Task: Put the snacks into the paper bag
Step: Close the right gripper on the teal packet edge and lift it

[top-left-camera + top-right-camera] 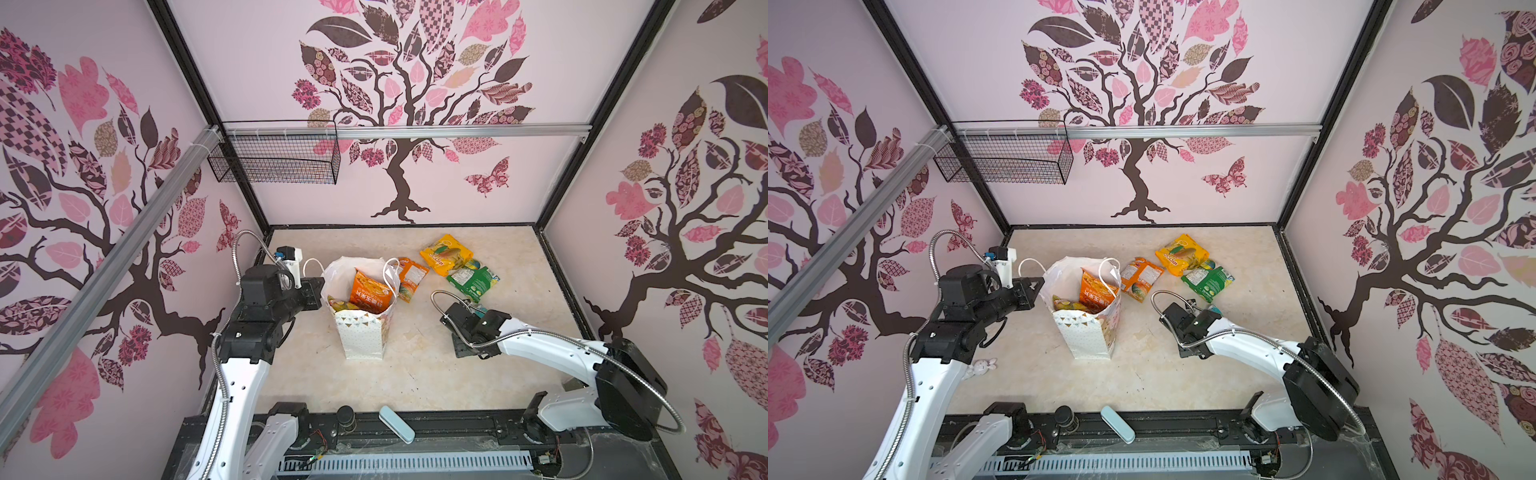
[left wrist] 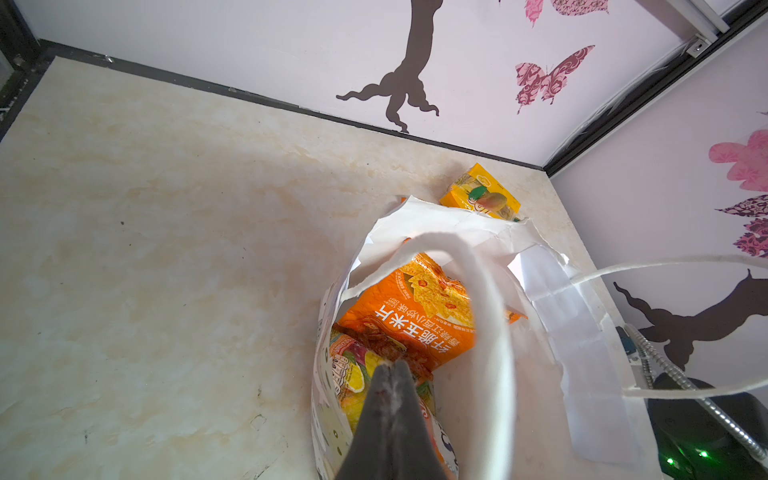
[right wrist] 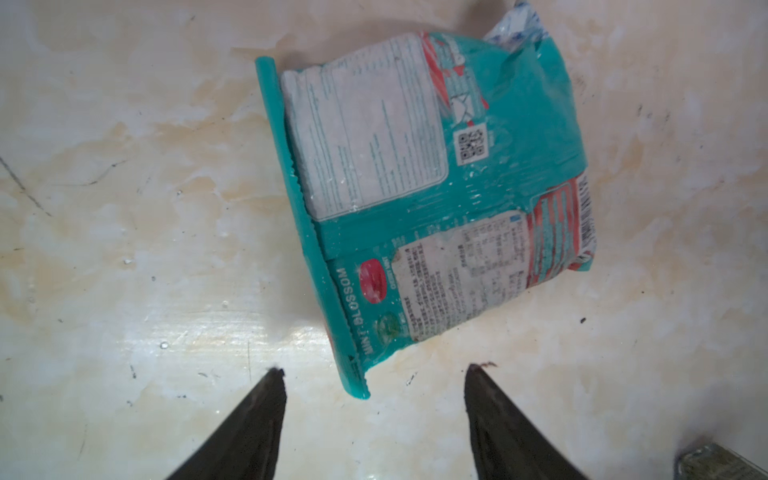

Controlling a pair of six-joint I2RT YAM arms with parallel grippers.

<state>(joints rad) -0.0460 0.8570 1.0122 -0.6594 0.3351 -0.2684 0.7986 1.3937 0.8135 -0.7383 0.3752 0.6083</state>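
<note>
Jaws spread (right arm [image 1: 548, 345] low) near teal packet [image 3: 436, 199].

White paper bag [image 1: 361, 336] upright, orange pkt [image 1: 371, 293] inside, yellow pkt [image 1: 445, 253] + green pkt [image 1: 473, 282] flat nearby

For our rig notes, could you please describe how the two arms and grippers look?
Both the left arm and right arm have white shell links with black joint housings, and a ribbed silver conduit loops along each. The left gripper and right gripper end in dark, tapering, pointed fingers.
</note>
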